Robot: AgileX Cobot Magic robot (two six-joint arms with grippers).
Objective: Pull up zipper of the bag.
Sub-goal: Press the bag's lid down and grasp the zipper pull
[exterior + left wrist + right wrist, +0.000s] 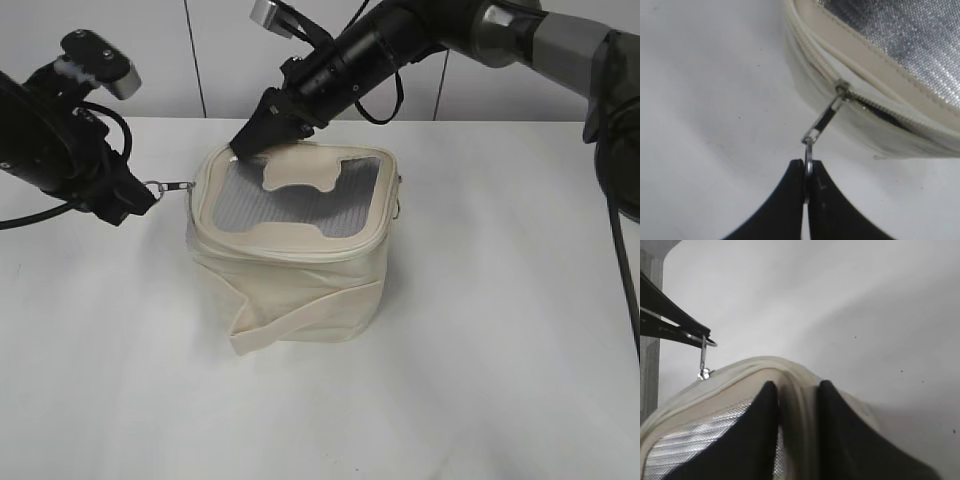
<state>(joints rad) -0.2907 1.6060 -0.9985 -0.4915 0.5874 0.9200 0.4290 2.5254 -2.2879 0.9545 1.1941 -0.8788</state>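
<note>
The cream bag (300, 285) with a grey mesh top (300, 205) and bone-shaped patch (300, 178) stands mid-table. Its zipper (875, 105) runs round the top rim; the silver slider (841, 90) sits at the bag's left side, with an open gap to its right in the left wrist view. My left gripper (806, 167) is shut on the slider's ring pull (155, 187), pulled out taut to the left. My right gripper (797, 390) is closing on the bag's back-left top rim (255, 145). The slider and ring also show in the right wrist view (704, 371).
The white table (480, 380) spreads round the bag. A loose cream strap (300, 315) wraps the bag's body and sticks out at the front. A second ring pull (400, 205) hangs at the bag's right side. A white wall stands behind.
</note>
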